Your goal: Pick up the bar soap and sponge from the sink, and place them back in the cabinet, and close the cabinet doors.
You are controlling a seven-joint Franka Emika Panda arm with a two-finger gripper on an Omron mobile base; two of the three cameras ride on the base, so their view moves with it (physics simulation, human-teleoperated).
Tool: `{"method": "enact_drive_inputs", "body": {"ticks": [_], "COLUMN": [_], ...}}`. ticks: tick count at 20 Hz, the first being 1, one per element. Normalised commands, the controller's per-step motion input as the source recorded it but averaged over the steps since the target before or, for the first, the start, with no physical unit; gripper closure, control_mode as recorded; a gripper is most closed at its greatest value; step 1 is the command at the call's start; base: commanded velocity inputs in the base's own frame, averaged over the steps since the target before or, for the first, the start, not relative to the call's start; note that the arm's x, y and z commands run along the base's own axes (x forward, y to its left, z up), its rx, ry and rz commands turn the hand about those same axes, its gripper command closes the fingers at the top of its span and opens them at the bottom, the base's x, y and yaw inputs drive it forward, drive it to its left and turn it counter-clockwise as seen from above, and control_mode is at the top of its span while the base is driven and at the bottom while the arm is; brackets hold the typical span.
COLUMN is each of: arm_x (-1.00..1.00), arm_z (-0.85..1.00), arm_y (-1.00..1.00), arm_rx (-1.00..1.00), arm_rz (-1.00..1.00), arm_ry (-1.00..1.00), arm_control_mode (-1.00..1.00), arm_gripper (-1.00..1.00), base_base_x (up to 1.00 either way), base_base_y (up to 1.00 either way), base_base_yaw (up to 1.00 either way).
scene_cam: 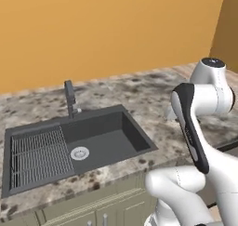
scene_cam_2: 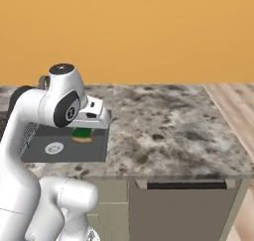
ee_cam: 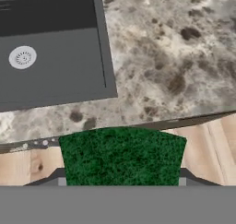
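My gripper (ee_cam: 120,181) is shut on the sponge (ee_cam: 122,156), whose dark green face spans the space between the two fingertips. In the right base view the sponge (scene_cam_2: 82,134) hangs under the white hand, green over a yellow layer, above the right end of the sink (scene_cam_2: 64,148). The hand view looks down past the sponge at the counter's front edge and the floor. The sink (scene_cam: 111,141) is a dark grey basin with a ribbed rack (scene_cam: 37,157), a round silver drain (scene_cam: 79,152) and a dark faucet (scene_cam: 70,98). The bar soap, the cabinet and the cabinet doors are out of view.
A speckled stone counter (scene_cam_2: 168,126) runs around the sink up to an orange wall (scene_cam: 107,29). Low cupboard doors (scene_cam: 93,211) sit under the sink. A dark appliance front (scene_cam_2: 183,210) stands under the counter at the right, beside wooden floor (scene_cam_2: 238,111).
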Motion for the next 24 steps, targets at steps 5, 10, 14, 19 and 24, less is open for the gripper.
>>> {"method": "enact_drive_inputs", "body": {"ticks": [5, 10, 14, 19, 24], "arm_x": [0.0, 0.0, 0.0, 0.0, 0.0], "arm_z": [0.0, 0.0, 0.0, 0.0, 0.0], "arm_y": [0.0, 0.0, 0.0, 0.0, 0.0], "arm_rx": [0.0, 0.0, 0.0, 0.0, 0.0], "arm_rz": [0.0, 0.0, 0.0, 0.0, 0.0], "arm_ry": [0.0, 0.0, 0.0, 0.0, 0.0], "arm_control_mode": [1.0, 1.0, 1.0, 1.0, 1.0], "arm_gripper": [1.0, 1.0, 1.0, 1.0, 1.0], "base_base_x": [-0.29, -0.15, 0.0, 0.02, 0.12], "base_base_y": [-0.71, -0.7, -0.43, -0.41, -0.37], "base_base_yaw": [-0.53, -0.6, -0.7, -0.7, -0.69]}}
